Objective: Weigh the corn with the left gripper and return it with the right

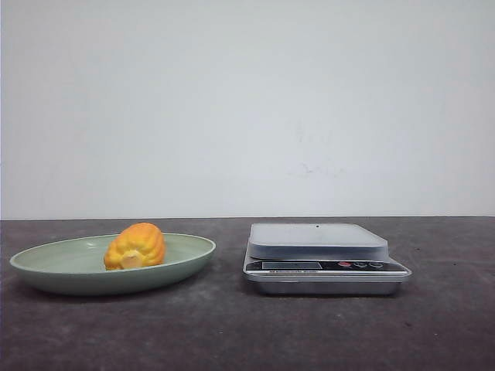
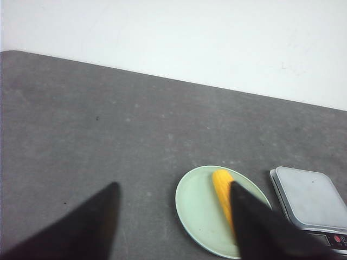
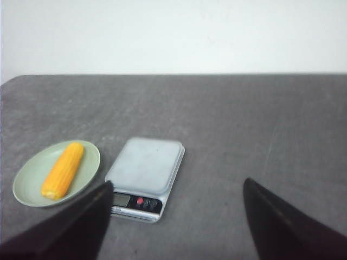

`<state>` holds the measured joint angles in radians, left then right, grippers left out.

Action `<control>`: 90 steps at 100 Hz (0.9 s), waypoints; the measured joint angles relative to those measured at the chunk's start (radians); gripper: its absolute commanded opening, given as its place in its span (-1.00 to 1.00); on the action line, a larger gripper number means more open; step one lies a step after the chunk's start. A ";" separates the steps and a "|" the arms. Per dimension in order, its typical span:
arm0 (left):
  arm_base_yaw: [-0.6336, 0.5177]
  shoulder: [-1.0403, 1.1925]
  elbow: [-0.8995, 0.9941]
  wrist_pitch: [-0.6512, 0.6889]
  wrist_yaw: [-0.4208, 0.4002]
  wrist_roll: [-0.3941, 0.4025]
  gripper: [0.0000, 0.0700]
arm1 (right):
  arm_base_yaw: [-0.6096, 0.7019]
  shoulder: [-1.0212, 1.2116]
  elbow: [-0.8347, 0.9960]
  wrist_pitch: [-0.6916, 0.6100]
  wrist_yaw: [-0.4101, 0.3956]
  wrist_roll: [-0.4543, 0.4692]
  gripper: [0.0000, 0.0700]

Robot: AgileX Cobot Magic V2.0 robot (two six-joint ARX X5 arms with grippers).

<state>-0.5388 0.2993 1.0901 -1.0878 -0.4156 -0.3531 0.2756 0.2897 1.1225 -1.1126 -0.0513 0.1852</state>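
The corn (image 1: 135,246) is an orange-yellow cob lying in a pale green plate (image 1: 46,263) on the left of the table. It also shows in the left wrist view (image 2: 221,189) and the right wrist view (image 3: 64,169). A silver kitchen scale (image 1: 317,241) with an empty platform stands to the right of the plate. My left gripper (image 2: 173,189) is open and empty, high above the table, with one finger in front of part of the corn. My right gripper (image 3: 176,187) is open and empty, high above the table near the scale (image 3: 145,165). Neither gripper shows in the front view.
The table is dark grey with a white wall behind it. The scale's display and buttons (image 1: 360,264) face the front edge. The plate (image 2: 198,208) and the scale (image 2: 312,200) sit close together, with a small gap between them.
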 measured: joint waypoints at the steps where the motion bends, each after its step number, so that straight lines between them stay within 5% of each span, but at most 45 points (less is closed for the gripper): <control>1: 0.000 0.000 0.000 0.000 0.000 0.001 -0.93 | 0.000 -0.002 -0.005 0.000 0.000 0.001 -0.34; 6: 0.000 0.000 0.000 0.000 0.000 0.006 -0.99 | 0.000 -0.004 -0.024 -0.005 0.000 0.005 -1.00; 90: 0.000 0.000 0.000 -0.006 0.003 0.014 -1.00 | 0.000 -0.004 -0.058 -0.027 0.000 0.006 -0.97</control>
<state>-0.5388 0.2993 1.0901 -1.0939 -0.4126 -0.3389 0.2756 0.2855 1.0649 -1.1400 -0.0517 0.1913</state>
